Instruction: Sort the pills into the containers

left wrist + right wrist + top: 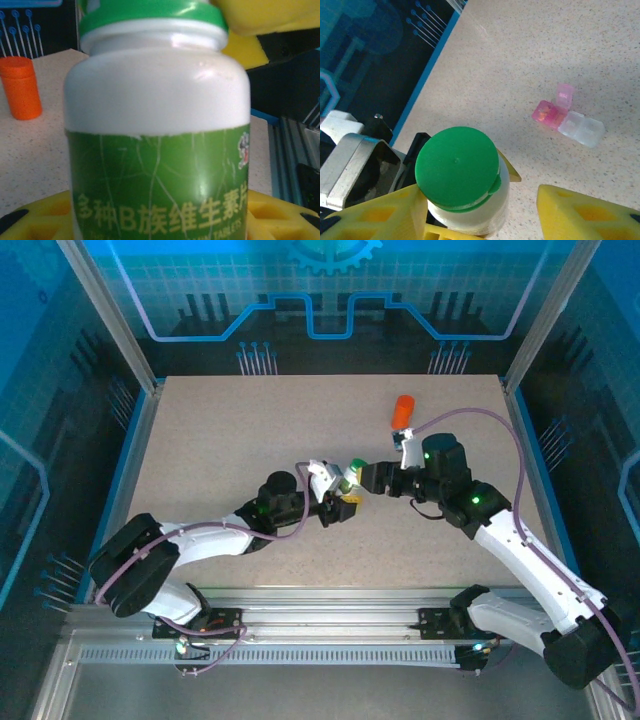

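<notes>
We note the left pincer (343, 496) closed partway on the white bottle (157, 100), its yellow fingers (40, 220) pressed to the green-labelled lower body on either side. The bottle is upright with its green cap (457, 167) on. Right of the bottle, the right pincer (480, 205) straddles the cap with jaws open and holds nothing; one finger is close against the bottle, the other stands clear of it. We find the pill box (567, 120) lying on the bench (220, 440) well apart from the bottle, beyond it to the right in the right wrist view. Its pink-red compartment has the lid raised, and colourless compartments are joined beside it. An orange vial (20, 87) stands upright beyond the bottle, well apart.
</notes>
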Robot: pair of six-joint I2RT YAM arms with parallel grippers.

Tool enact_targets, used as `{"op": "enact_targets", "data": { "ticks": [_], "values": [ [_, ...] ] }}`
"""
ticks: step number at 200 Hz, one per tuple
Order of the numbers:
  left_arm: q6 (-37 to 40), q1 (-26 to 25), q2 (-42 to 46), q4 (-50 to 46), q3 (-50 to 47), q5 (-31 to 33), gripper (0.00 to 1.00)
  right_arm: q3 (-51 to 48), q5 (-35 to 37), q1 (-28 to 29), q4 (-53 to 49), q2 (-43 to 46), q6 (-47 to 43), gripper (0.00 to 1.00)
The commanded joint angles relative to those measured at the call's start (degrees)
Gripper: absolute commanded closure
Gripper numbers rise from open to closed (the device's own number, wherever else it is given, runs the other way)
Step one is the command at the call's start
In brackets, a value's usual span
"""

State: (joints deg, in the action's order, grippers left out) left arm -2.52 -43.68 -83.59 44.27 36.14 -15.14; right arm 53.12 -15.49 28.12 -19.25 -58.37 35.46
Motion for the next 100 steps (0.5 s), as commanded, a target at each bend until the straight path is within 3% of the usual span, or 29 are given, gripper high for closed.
{"op": "enact_targets", "data": {
  "ticks": [1, 37, 67, 100],
  "values": [
    [3.6, -0.5, 3.4, 6.7, 0.8, 3.3, 1.00, -2.4, 4.3, -2.7, 5.3, 2.0, 8.3, 0.40],
    [2.8, -0.5, 1.6, 3.3, 2.3, 7.9, 1.00, -4.0, 10.0, 3.1, 12.6, 2.5, 13.7, 0.33],
    [2.6, -0.5, 1.3, 1.8, 3.3, 7.9, 1.00, 0.3, 17.6, 7.2, 8.6, -1.0, 10.1, 0.30],
    [3.2, -0.5, 1.5, 0.5, 3.6, 7.2, 1.00, 4.5, 20.0, 8.9, 5.5, -5.4, 7.8, 0.34]
  ]
}}
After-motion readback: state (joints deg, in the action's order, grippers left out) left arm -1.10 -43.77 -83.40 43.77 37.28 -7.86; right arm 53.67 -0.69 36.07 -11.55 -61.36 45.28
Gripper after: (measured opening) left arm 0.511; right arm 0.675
